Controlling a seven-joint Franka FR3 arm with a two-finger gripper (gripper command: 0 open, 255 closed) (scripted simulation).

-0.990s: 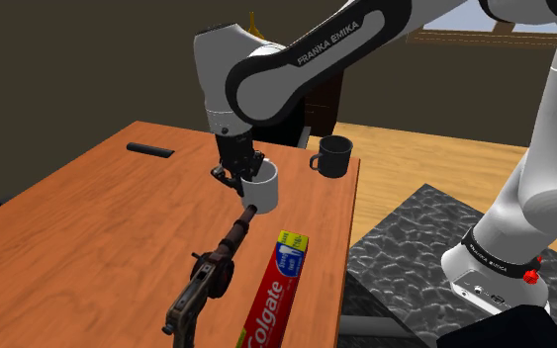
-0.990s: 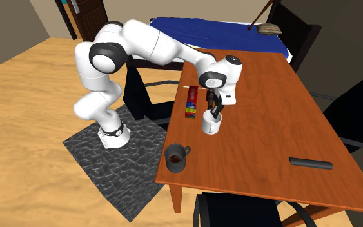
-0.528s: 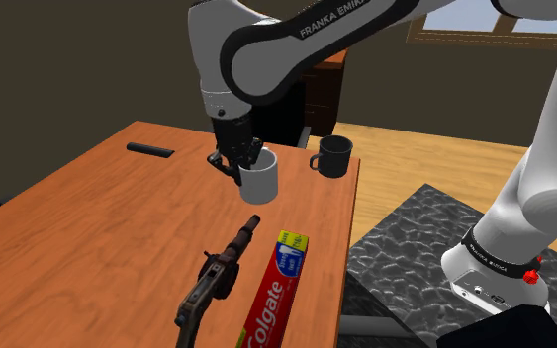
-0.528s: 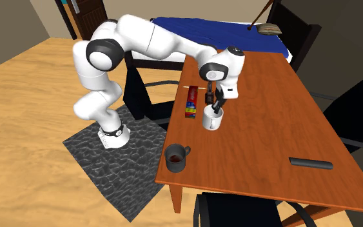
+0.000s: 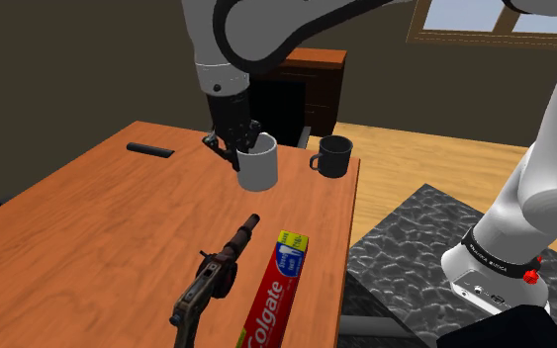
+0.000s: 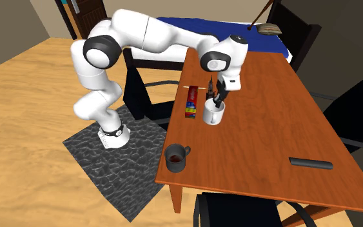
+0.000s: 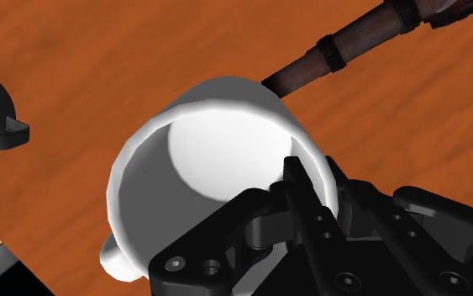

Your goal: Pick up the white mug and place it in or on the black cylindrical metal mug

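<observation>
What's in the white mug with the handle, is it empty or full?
Empty: the wrist view looks straight into the white mug, and its inside is bare white down to the bottom.

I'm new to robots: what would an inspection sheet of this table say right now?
Surface: brown wooden table; the arm is based on a grey rug beside it.
Job's things: white mug, clasped at its rim; black mug upright, apart from it, near the table's edge.
Clutter: toothpaste box, gun, black bar towards the shoulder view's left.
Grippers: jaws shut on the white mug's wall, one inside, one outside.
Cables: nothing seen.
Surroundings: blue bed, black chair, window, wooden floor.
</observation>
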